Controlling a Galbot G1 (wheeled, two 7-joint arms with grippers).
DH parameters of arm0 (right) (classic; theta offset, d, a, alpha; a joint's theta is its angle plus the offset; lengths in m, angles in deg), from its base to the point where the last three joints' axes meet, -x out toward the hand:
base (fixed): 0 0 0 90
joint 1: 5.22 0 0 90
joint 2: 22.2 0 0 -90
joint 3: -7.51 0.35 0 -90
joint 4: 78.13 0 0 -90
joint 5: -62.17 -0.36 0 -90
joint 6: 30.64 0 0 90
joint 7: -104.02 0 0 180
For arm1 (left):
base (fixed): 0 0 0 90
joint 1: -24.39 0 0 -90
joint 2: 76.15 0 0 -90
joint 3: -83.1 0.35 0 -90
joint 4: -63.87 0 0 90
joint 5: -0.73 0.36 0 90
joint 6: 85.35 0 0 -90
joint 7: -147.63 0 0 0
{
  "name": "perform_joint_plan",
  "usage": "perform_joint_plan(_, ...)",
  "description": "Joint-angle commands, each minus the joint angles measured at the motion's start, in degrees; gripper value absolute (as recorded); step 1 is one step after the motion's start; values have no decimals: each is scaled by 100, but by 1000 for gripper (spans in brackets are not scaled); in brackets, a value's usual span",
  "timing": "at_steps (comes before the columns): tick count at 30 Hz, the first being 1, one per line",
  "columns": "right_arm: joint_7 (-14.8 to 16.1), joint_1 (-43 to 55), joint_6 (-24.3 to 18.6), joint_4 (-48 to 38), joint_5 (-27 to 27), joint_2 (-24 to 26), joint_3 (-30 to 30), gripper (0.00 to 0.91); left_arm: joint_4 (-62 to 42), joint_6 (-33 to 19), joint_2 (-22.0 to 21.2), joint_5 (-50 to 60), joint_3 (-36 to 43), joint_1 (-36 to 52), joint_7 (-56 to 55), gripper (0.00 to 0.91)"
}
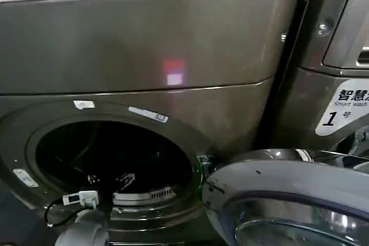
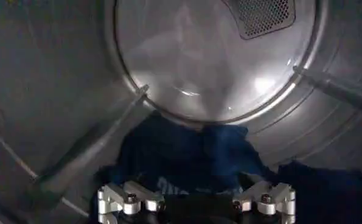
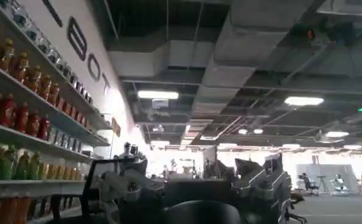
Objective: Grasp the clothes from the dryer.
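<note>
The dryer (image 1: pixel 144 44), a large bronze-grey front-loading machine with a small pink light (image 1: pixel 173 72) glowing on its front panel, stands with its round porthole (image 1: pixel 112 156) open and dark inside. Its grey-rimmed glass door (image 1: pixel 288 200) is swung out to the right of the opening, and beside it, further right, stands a second machine carrying a white sticker with a "1" (image 1: pixel 345 108). The left arm (image 1: pixel 81 223) reaches up from the lower edge of the head view into the lower part of the porthole, with a small white box and black cable on its wrist. Seen from the left wrist, the left gripper (image 2: pixel 196 204) is inside the drum, its fingers (image 2: pixel 123 198) spread apart on either side of the clothes (image 2: pixel 187 158). The clothes, a dark navy-blue heap with a faint pale print, lie on the drum floor just below the shiny round back wall (image 2: pixel 217 55), which has a perforated vent (image 2: pixel 260 15) near its rim; whether the fingers touch the fabric cannot be told. The right gripper (image 3: pixel 193 195) points out into the room, toward shelves of bottles (image 3: pixel 22 91) and a ceiling with strip lights; whether its fingers are apart or together cannot be told.
</note>
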Motion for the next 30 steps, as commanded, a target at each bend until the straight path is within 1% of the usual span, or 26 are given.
perform_joint_plan(1, -9, 5, -39, 9, 30, 9, -18, 907, -244, 168, 40, 48, 2, 280, 51, 907)
perform_joint_plan(3, -8, 5, -40, 10, 31, 10, -22, 907, -327, 159, 41, 133, 7, 365, 135, 907)
perform_joint_plan(6, -6, 12, -47, -2, 31, 17, -44, 907, -555, 15, 40, 344, 4, 618, 223, 907)
perform_joint_plan(11, -3, 67, -44, 19, 36, 52, -125, 907, -1185, -146, 65, 301, -63, 1228, 295, 907)
perform_joint_plan(15, 11, 105, -56, 25, 41, 35, -179, 907, -1803, -177, 48, 121, -83, 1688, 308, 907)
perform_joint_plan(21, 14, 140, -76, 18, 53, 34, -246, 907, -2565, -313, -34, 251, -91, 2407, 398, 907)
perform_joint_plan(30, 20, 136, -112, -57, 71, 63, -251, 907, -3641, -628, 109, 434, -87, 3273, 568, 907)
